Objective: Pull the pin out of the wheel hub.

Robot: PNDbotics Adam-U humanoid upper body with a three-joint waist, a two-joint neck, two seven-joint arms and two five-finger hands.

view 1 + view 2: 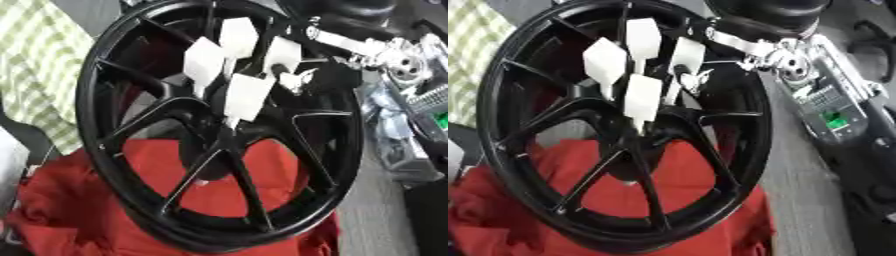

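A black spoked wheel hub (114, 150) stands tilted on a red cloth. Several white pins with thick, block-shaped heads stick out of its centre: one at the top (238, 31), one to the left (203, 61), one lower down (248, 96) and one to the right (283, 52). My right arm, silver and black, comes in from the upper right. Its dark hand (325, 76) is at the hub's centre, right beside the stem of the rightmost pin (686, 54). Black on black and blurred, the hand hides how it meets the pin. My left hand does not show.
The red cloth (79, 215) lies bunched under the wheel's lower half. A green and white checked cloth (35, 65) is at the left. Grey table surface (807, 200) runs down the right, with my arm's silver housing and a green light (829, 118) above it.
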